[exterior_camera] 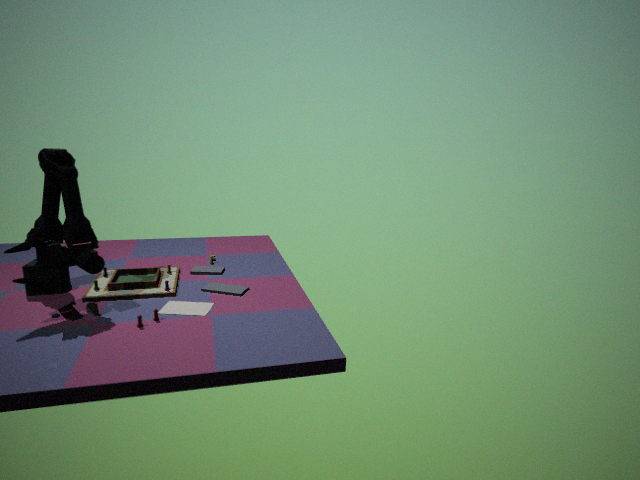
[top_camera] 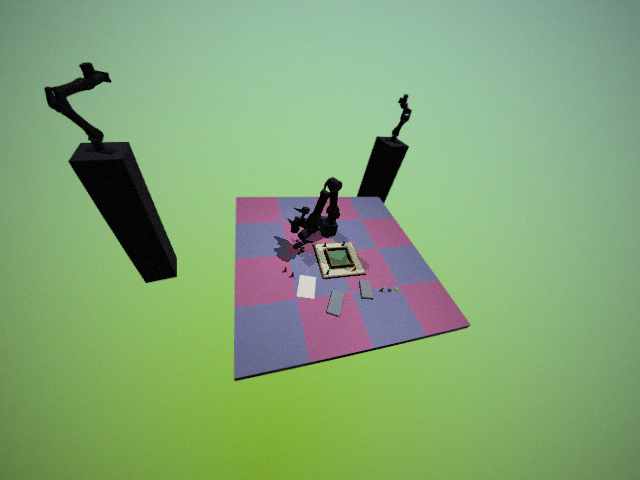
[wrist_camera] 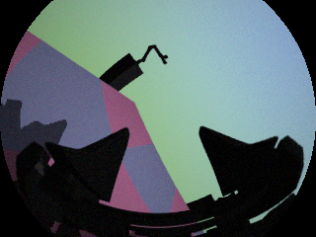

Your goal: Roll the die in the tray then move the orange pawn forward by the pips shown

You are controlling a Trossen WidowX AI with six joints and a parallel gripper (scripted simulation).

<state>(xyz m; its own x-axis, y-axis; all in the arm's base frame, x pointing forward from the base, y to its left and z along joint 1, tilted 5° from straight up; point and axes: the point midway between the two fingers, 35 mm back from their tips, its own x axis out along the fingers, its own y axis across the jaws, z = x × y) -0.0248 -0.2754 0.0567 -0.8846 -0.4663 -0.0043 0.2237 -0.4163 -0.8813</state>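
Observation:
My gripper (top_camera: pixel 291 214) (exterior_camera: pixel 9 266) (wrist_camera: pixel 165 130) is open, with nothing between the fingers. It is raised over the table beside the arm's base, away from the board, pointing outward. The board (top_camera: pixel 341 272) (exterior_camera: pixel 173 276) holds the square tray (top_camera: pixel 342 266) (exterior_camera: pixel 133 285) with a green floor at its middle. The orange pawn (top_camera: pixel 354 269) (exterior_camera: pixel 169 269) stands upright on one corner of the board's track. I cannot make out the die in any view, and the track's arrows are too small to read.
A purple pawn (top_camera: pixel 327 271) (exterior_camera: pixel 166 284), green pawn (top_camera: pixel 324 244) (exterior_camera: pixel 96 285) and blue pawn (top_camera: pixel 343 243) (exterior_camera: pixel 105 271) stand on the board. Off it lie a white card (top_camera: pixel 306 286) (exterior_camera: pixel 186 308), grey slabs (top_camera: pixel 335 303) (exterior_camera: pixel 225 288), red pawns (top_camera: pixel 284 269) (exterior_camera: pixel 139 321) and small yellow pieces (top_camera: pixel 396 288).

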